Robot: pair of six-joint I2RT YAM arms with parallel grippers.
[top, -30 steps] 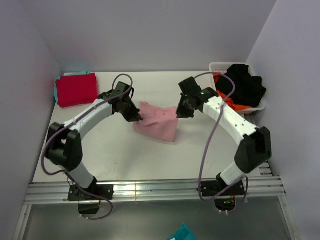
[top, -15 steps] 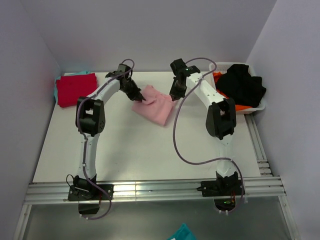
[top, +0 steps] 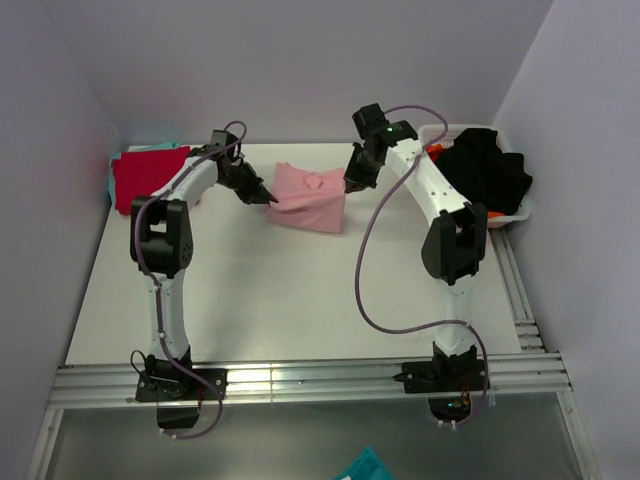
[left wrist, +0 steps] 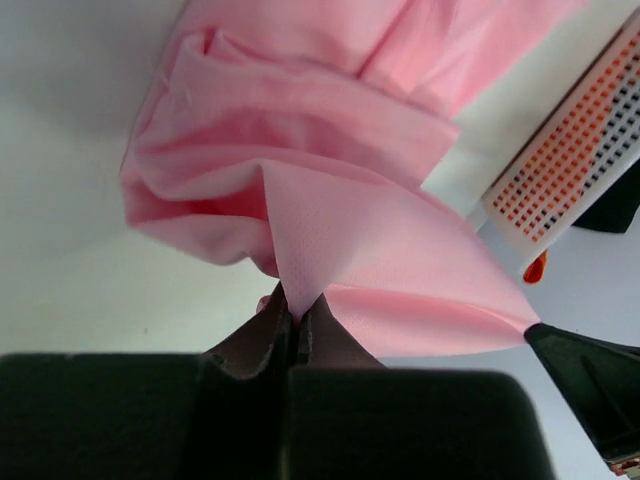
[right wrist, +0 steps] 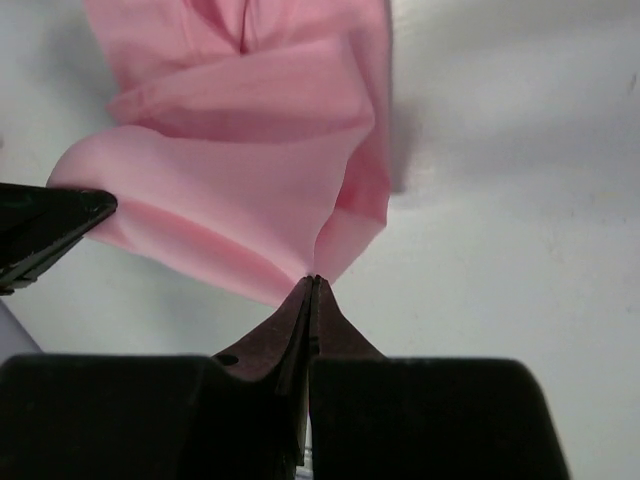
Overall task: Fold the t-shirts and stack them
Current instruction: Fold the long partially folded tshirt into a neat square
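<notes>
**Pink t-shirt pinched at 2 corners, upper middle of the tabletop**

The light pink t-shirt [top: 308, 200] is seen in the upper middle of the top view, held between the 2 arms. Its left corner is pinched by the left gripper [top: 270, 198], whose fingers are pressed tightly together on the cloth. Its right corner is nipped in the same way by the right gripper [top: 350, 186]. An edge of the shirt is drawn between the 2 pinch points, and the rest is bunched in soft folds on the white tabletop [top: 280, 290]. At the upper left of the frame, the red t-shirt [top: 150, 178] is laid folded over the teal t-shirt [top: 111, 186] (only a thin teal margin is shown). At the upper right, black cloth [top: 485, 170] and orange cloth [top: 495, 212] are piled in a white basket [top: 440, 131].
</notes>
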